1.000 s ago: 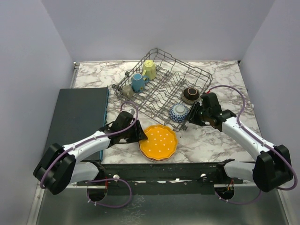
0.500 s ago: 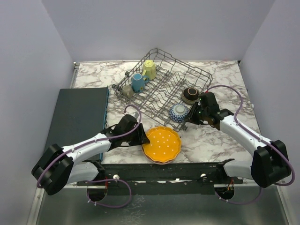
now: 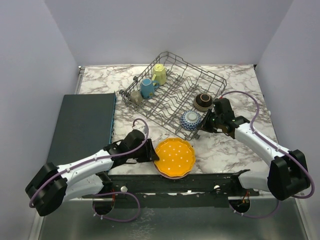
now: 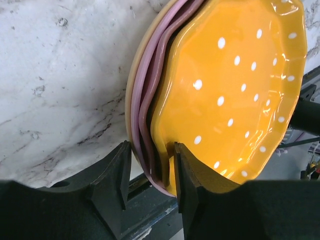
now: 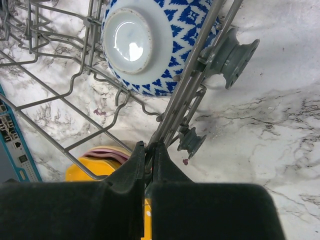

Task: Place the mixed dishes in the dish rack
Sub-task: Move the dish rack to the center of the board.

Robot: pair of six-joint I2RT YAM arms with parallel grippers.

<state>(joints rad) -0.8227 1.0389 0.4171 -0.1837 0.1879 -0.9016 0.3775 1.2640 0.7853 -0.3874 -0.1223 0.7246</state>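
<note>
A scalloped orange white-dotted plate [image 3: 174, 156] lies on top of a stack of pink plates [image 4: 150, 90] at the table's near edge, overhanging it. My left gripper [image 3: 150, 152] is closing on the stack's left rim [image 4: 150, 165], one finger under the stack and one on the orange plate [image 4: 235, 85]. The grey wire dish rack [image 3: 175, 97] holds a blue patterned bowl [image 3: 190, 119], a brown bowl [image 3: 203, 101], and a yellow mug [image 3: 159, 73], a blue mug [image 3: 147, 88] and a grey mug [image 3: 135, 97]. My right gripper [image 3: 206, 123] is shut on the rack's near-right rim wire [image 5: 148, 150], just below the blue bowl [image 5: 150, 45].
A dark flat mat [image 3: 85, 122] lies on the left of the marble table. A black rail [image 3: 175, 182] runs along the table's near edge, just below the plates. The rack's small wheels [image 5: 235, 55] rest on the marble beside my right gripper.
My left gripper has moved toward the near edge and slightly right, and the plate stack has moved with it. The right gripper has stayed on the rack's rim.
</note>
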